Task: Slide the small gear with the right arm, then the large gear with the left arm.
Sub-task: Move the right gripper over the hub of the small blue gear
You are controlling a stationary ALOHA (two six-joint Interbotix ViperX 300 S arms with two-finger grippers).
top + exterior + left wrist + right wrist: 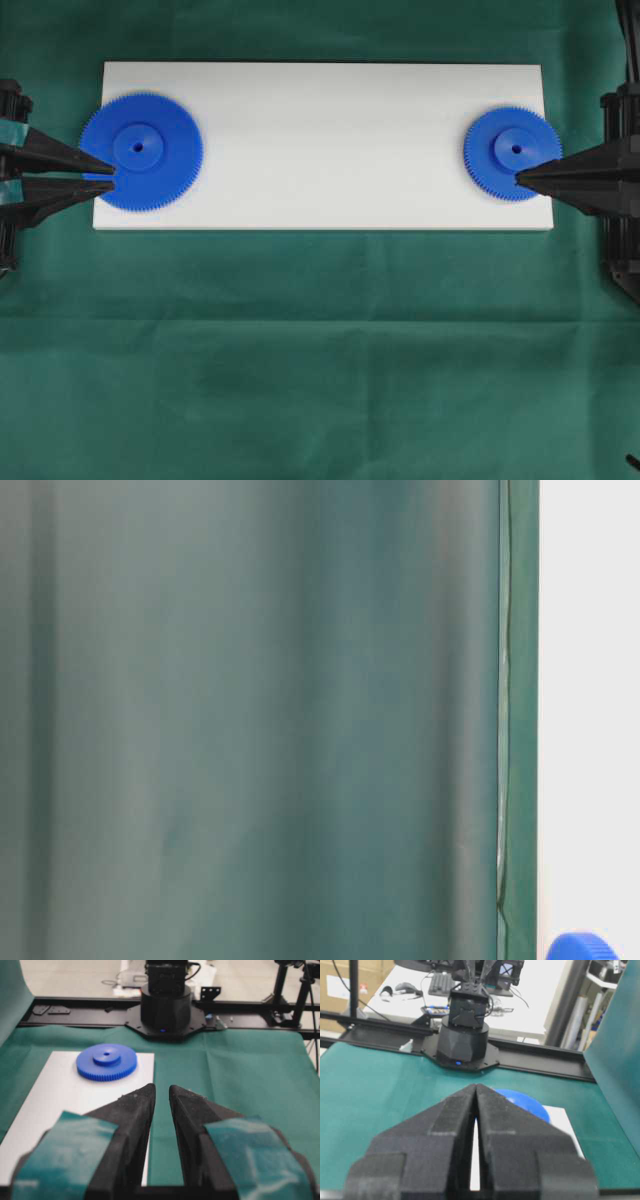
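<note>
Overhead, you see a white board [320, 150] lying on the green cloth [320, 350] across the upper half of the frame. The large gear [141, 151] sits at the board's left end, its rim reaching just past the board's edge, and the small gear [512, 153] sits at the right end, well apart from it. Your left gripper [108, 176] comes in from the left edge with its fingers slightly parted, tips over the large gear's lower left rim. Your right gripper [520, 178] comes in from the right edge, fingers pressed together, tip at the small gear's lower hub.

At table level, a blue toothed rim [580, 946] peeks in at the lower right corner; you cannot tell which gear it is.

From the left wrist, the teal-banded fingers [132, 1110] stand narrowly apart, gripping nothing, with the small gear [106, 1061] far ahead at upper left.

From the right wrist, the black fingers [455, 1120] meet at their tips, and the large gear [525, 1105] shows just beyond them.
</note>
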